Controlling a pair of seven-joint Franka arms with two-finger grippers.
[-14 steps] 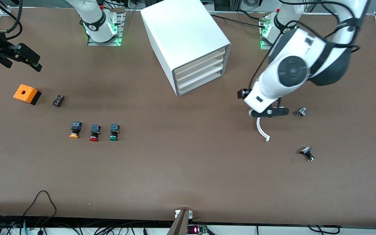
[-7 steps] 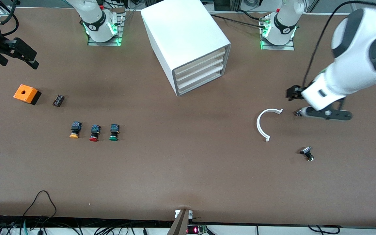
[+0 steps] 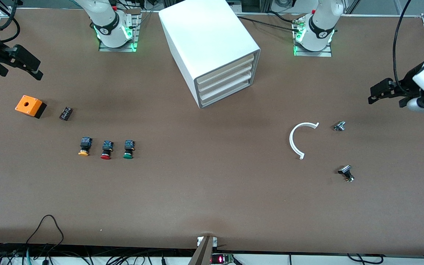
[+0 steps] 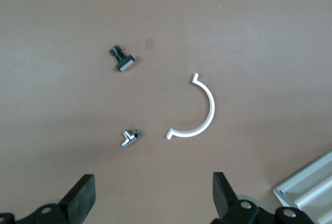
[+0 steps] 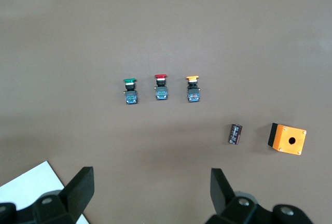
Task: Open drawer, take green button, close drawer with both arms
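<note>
Resting shut: drawer (button outside).

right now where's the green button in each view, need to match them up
Front view: the green button lies on the table, at the end of the three-button row nearest the cabinet.
Left wrist view: not in it.
Right wrist view: the green button ends the row, beside the red button.
Shared landmark: the orange box, in the front and right wrist views.

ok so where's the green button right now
In the front view the green button lies on the table toward the right arm's end, last in a row beside the red button, nearer the camera than the cabinet.
</note>
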